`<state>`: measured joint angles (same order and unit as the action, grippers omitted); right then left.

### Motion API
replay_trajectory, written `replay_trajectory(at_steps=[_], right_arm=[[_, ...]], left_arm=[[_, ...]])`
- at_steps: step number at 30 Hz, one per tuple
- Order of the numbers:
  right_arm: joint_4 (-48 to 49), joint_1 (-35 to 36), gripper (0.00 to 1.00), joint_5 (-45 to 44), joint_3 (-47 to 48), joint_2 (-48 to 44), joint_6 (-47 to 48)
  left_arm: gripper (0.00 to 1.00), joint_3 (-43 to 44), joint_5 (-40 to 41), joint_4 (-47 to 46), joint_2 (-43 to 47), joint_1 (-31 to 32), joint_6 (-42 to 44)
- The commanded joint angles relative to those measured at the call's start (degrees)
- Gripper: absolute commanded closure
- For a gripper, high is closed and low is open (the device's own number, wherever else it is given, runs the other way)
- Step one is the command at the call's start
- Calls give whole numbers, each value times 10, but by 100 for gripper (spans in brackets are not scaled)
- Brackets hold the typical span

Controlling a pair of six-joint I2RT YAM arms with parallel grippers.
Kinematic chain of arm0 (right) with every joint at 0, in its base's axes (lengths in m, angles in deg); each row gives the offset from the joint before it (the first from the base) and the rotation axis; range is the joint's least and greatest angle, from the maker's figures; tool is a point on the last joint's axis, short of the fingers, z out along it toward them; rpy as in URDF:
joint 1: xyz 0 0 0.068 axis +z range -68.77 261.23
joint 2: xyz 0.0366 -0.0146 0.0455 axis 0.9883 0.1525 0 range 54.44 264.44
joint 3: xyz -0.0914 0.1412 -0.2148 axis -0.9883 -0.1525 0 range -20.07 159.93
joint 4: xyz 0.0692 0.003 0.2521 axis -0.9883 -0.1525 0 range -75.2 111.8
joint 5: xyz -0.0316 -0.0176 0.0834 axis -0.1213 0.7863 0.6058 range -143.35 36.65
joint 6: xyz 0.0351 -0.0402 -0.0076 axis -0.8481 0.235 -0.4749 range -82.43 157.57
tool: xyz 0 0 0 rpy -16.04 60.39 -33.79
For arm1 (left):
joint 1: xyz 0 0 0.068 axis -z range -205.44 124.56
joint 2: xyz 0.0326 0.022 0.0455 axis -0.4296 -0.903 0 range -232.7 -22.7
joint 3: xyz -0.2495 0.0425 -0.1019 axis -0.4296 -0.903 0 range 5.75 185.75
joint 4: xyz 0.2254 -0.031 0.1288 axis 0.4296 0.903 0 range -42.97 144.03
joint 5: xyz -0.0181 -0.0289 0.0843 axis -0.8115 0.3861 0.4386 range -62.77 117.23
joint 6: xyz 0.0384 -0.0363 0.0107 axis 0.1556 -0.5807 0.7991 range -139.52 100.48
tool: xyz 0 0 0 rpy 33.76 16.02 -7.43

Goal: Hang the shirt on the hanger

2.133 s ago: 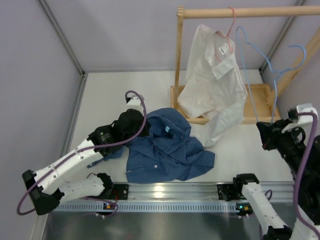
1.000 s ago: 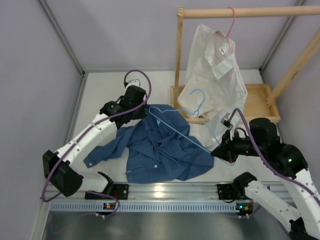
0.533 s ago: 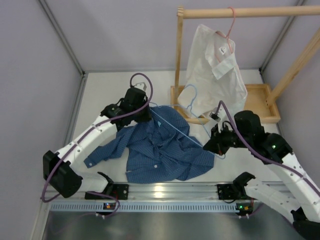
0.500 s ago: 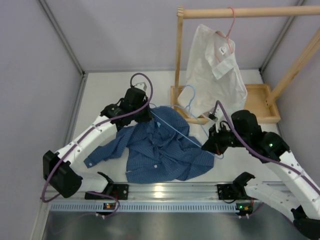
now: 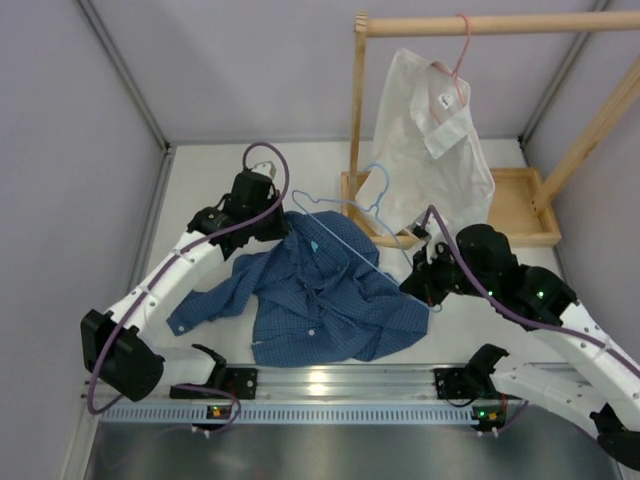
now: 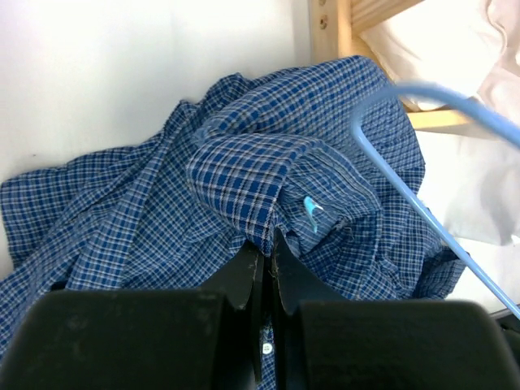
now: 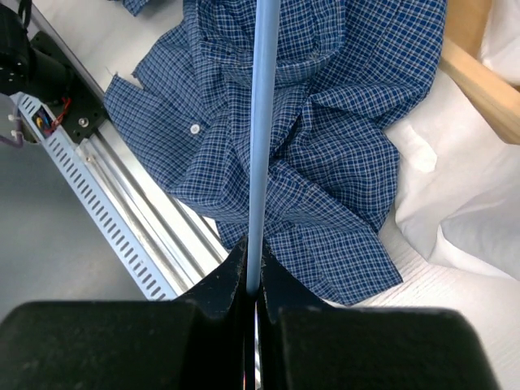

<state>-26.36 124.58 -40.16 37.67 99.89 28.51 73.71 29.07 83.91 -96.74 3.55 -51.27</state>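
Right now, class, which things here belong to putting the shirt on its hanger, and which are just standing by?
In the job:
blue shirt
blue hanger
left pincer, shut on the blue shirt
right pincer, shut on the blue hanger

Standing by:
white shirt
pink hanger
wooden rack

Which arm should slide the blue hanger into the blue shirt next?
Probably the right. The right fingers are shut on the hanger, whose wire lies across the shirt. The left fingers pinch the shirt near its collar, so that arm looks better for holding it steady.
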Motion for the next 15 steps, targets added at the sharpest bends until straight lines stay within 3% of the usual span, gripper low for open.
replay_trajectory(at_steps=[1, 6, 15], right_arm=[[-15, 9, 100, -19, -3, -33, -5], [-27, 9, 100, -33, -29, -53, -18], [15, 9, 100, 27, -60, -27, -25]], left_arm=[[100, 7, -16, -16, 1, -17, 25], [100, 44, -47, -16, -22, -18, 36], [100, 57, -76, -16, -39, -18, 43]])
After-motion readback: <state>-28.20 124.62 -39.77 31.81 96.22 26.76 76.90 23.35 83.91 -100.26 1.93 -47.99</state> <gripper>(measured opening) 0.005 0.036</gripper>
